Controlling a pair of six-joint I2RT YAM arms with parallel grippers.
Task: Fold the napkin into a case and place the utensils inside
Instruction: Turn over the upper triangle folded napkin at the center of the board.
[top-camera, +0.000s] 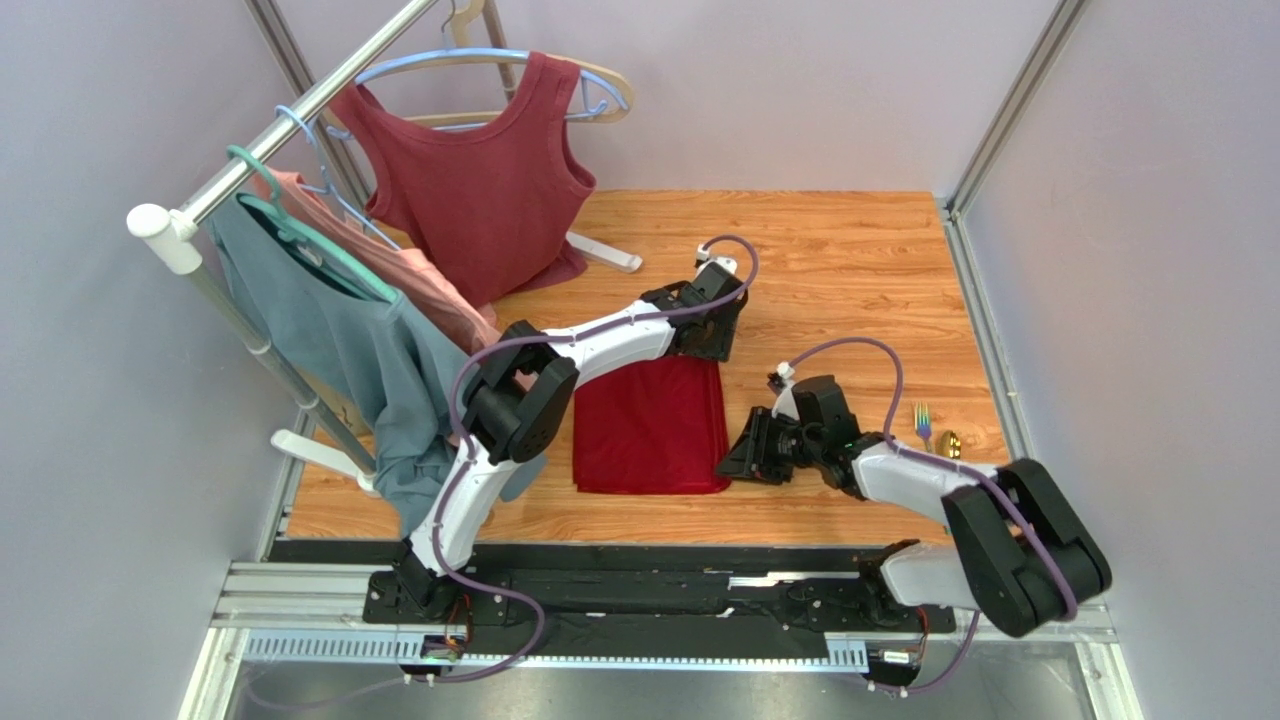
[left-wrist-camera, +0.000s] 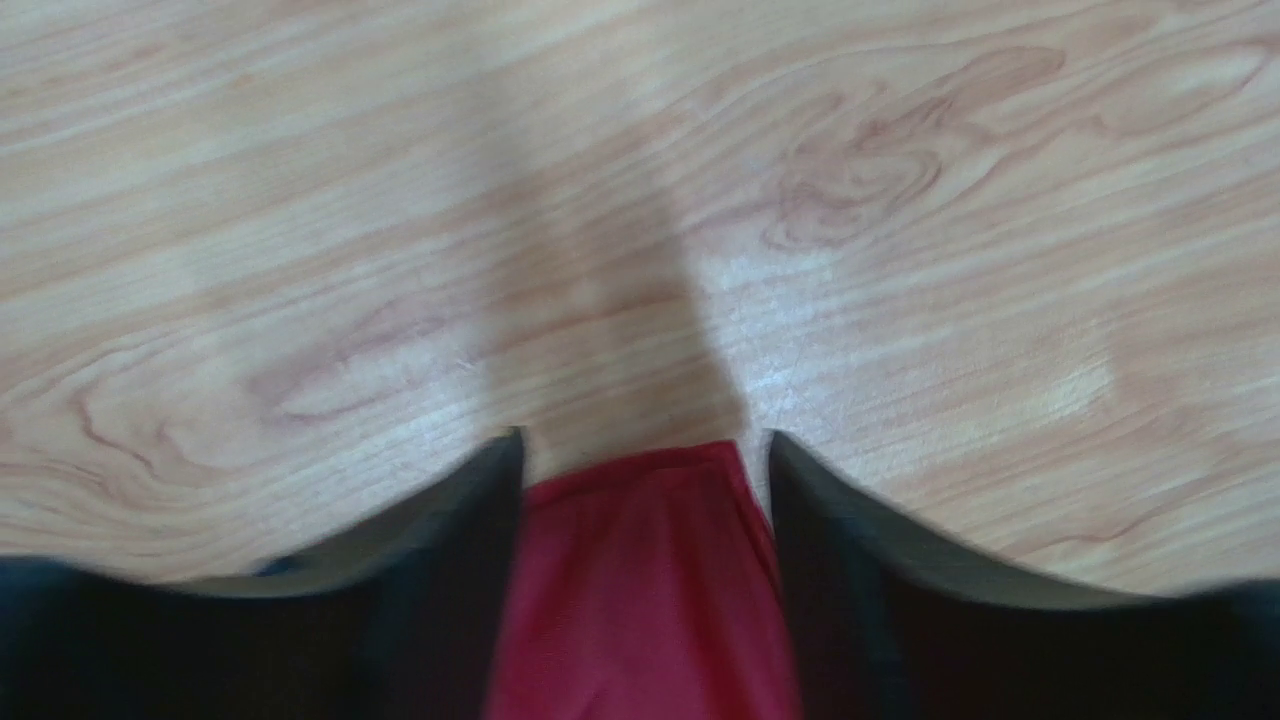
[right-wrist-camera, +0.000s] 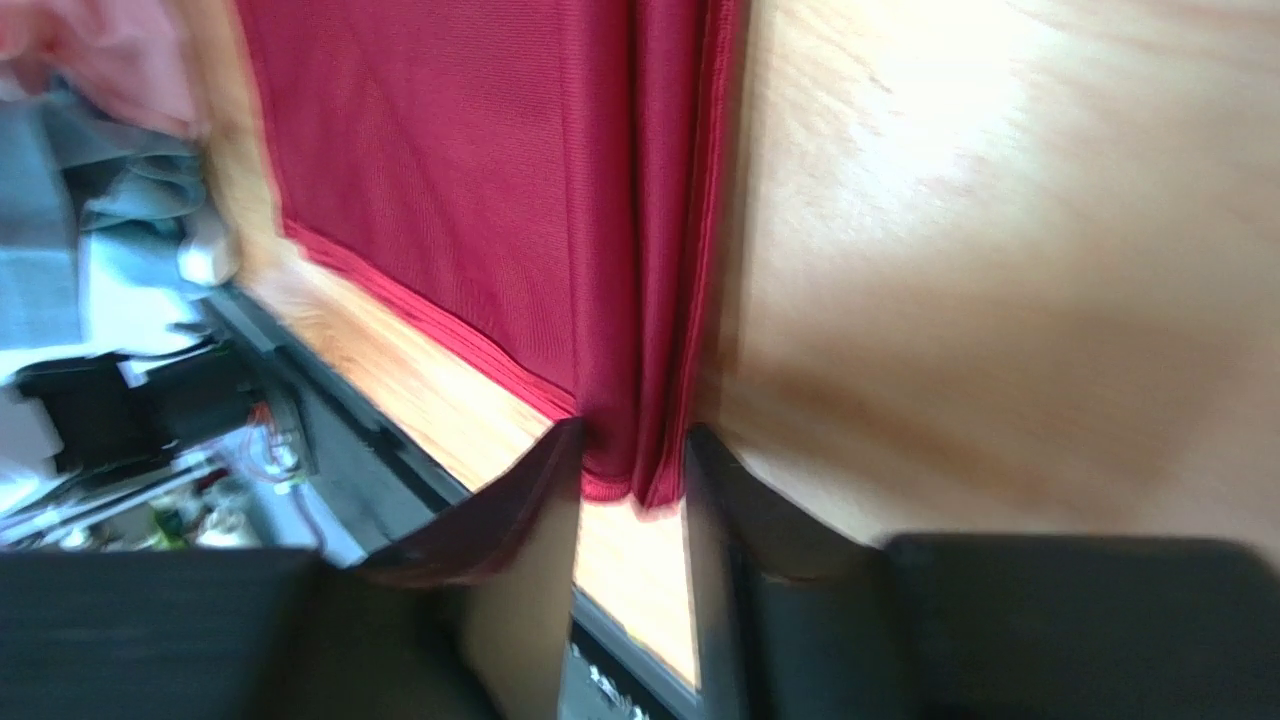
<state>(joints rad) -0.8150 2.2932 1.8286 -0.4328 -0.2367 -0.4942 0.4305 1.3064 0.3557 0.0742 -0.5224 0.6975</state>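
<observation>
The crimson napkin (top-camera: 649, 428) lies folded into a flat rectangle on the wooden table (top-camera: 842, 255). My left gripper (top-camera: 715, 345) is at its far right corner. In the left wrist view the jaws (left-wrist-camera: 646, 443) stand apart, with the cloth corner (left-wrist-camera: 646, 600) lying loose between them. My right gripper (top-camera: 742, 456) is at the near right corner. Its jaws (right-wrist-camera: 631, 443) are apart, and the bunched folded edge of the napkin (right-wrist-camera: 451, 195) sits between the tips. A blue-purple fork and a gold spoon (top-camera: 929, 426) lie to the right, close behind the right arm.
A clothes rack stands at the back left with a maroon sleeveless top (top-camera: 481, 165), a pink garment (top-camera: 413, 278) and a teal garment (top-camera: 346, 338). One white rack foot (top-camera: 609, 252) rests on the table. Grey walls close in both sides. A black rail (top-camera: 661, 552) runs along the near edge.
</observation>
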